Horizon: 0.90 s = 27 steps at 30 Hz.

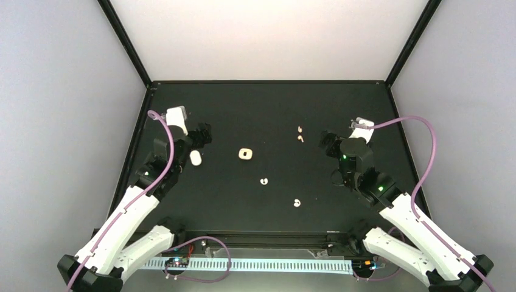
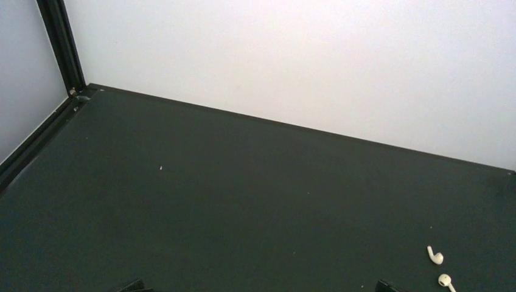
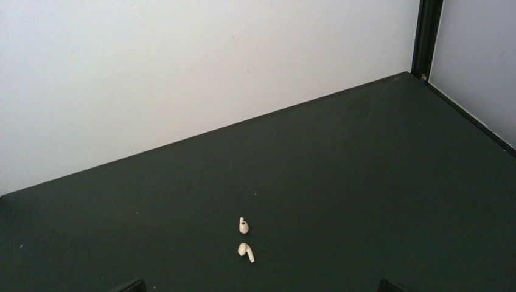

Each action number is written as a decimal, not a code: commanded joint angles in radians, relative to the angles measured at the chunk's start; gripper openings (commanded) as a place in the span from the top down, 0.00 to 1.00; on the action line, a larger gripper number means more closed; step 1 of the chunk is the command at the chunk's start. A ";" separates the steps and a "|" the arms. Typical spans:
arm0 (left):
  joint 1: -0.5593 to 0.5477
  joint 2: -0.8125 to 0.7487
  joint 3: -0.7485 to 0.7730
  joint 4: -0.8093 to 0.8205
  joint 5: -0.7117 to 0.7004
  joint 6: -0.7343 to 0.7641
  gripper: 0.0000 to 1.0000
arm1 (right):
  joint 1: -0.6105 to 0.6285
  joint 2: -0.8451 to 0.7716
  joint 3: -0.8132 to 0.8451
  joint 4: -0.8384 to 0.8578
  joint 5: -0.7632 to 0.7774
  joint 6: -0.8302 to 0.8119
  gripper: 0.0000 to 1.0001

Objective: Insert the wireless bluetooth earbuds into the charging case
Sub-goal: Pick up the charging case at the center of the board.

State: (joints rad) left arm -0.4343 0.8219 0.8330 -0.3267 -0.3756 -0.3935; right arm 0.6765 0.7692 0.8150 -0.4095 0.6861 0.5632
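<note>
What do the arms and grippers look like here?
The left arm and right arm have white shells with black joints and bases. The left gripper and right gripper are black, each beside a white camera. A purple cable runs along each arm; small green lights glow on joints.

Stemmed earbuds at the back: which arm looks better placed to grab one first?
Probably the right. The stemmed earbuds lie just off the open right gripper and sit central in its wrist view; the left gripper is far across the table.

On the table (image 1: 274, 109), the stemmed earbuds (image 1: 300, 138) lie right of the square case (image 1: 245, 154), with the curled earbuds (image 1: 263, 181) in front of it.
</note>
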 commanded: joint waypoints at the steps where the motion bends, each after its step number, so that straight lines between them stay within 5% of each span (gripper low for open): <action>1: -0.001 -0.035 -0.013 0.013 -0.033 -0.017 0.01 | -0.006 -0.043 -0.017 0.027 -0.037 -0.062 0.00; 10: -0.001 -0.083 -0.046 0.038 0.005 0.054 0.01 | -0.005 -0.044 -0.006 0.143 -0.289 -0.214 0.00; 27: -0.003 -0.143 -0.078 0.057 0.095 0.021 0.01 | 0.149 0.777 0.265 0.222 -0.520 -0.158 0.08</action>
State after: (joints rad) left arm -0.4343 0.6865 0.7544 -0.2886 -0.3290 -0.3599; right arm 0.7593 1.4036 0.9661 -0.2058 0.2180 0.4248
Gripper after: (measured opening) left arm 0.988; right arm 0.929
